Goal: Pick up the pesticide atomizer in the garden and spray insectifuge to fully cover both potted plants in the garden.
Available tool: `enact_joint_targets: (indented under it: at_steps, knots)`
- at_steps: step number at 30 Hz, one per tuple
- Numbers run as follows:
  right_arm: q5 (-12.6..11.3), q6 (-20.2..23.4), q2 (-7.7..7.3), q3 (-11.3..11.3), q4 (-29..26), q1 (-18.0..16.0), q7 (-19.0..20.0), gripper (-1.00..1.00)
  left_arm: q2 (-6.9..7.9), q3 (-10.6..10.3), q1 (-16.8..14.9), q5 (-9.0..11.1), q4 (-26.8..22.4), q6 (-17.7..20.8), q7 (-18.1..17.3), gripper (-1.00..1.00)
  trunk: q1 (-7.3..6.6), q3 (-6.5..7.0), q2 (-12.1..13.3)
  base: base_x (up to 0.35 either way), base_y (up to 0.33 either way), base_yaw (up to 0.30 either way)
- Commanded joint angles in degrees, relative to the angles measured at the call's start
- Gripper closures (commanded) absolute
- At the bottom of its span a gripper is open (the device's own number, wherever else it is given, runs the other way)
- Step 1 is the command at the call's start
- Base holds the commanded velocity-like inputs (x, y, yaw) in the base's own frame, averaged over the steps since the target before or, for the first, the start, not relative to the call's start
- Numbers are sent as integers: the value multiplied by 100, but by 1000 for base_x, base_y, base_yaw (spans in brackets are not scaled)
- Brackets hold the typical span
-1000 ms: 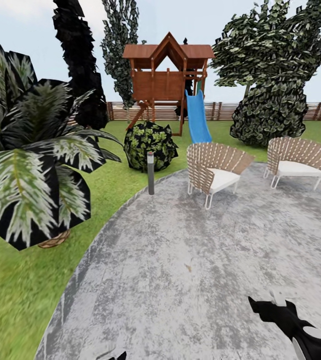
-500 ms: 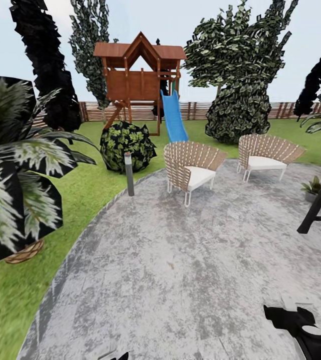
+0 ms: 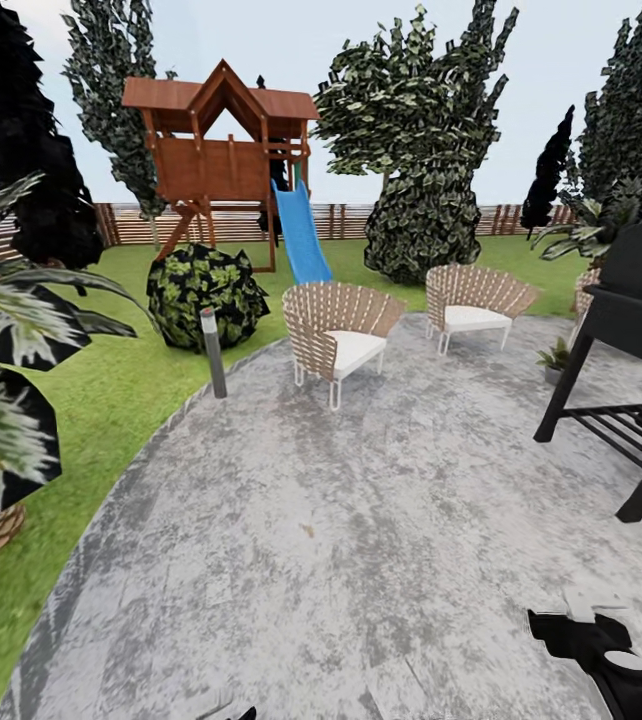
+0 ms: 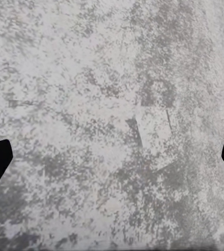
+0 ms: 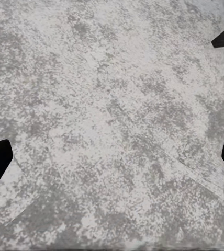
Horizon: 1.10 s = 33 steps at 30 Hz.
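Our wrist cameras show bare stone between both released hands: left hand [image 4: 112,157], right hand [image 5: 112,157]. Ahead, the patio [image 3: 361,500] holds two chairs [image 3: 336,335] at 12 o'clock and a small potted plant [image 3: 557,358] at 2.

Patio [image 3: 361,520]: two chairs [image 3: 339,335] on its far side; playhouse [image 3: 223,150] behind them; bollard [image 3: 213,352] left; grill stand [image 3: 629,340] right; small potted plant [image 3: 557,358] beside stand.

I see no readable text, label, number or sign anywhere in front of me.
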Motion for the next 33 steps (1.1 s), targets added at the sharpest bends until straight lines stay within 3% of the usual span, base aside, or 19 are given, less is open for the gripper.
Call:
enact_joint_targets:
  at_steps: [1,17,22,28,33]
  knots:
    - [1,0,0,0,0,0,0,-100,0,0,0,0,8,-2,0,-100,0,0,0,0,0,-296]
    - [1,0,-9,-9,-5,0,-25,-100,-13,-17,0,-23,22,-40,-43,-100,0,0,0,0,0,-296]
    - [1,0,-5,-26,-4,0,-26,-100,-34,-74,0,17,-17,-343,-68,-100,0,0,0,0,0,-296]
    - [1,0,-7,-28,-8,0,-26,-100,-54,-66,0,126,-253,-276,-77,-100,0,0,0,0,0,-296]
    - [1,25,-9,-43,-9,0,-33,-100,-46,-93,0,250,-383,86,-144,-100,0,0,0,0,0,-296]
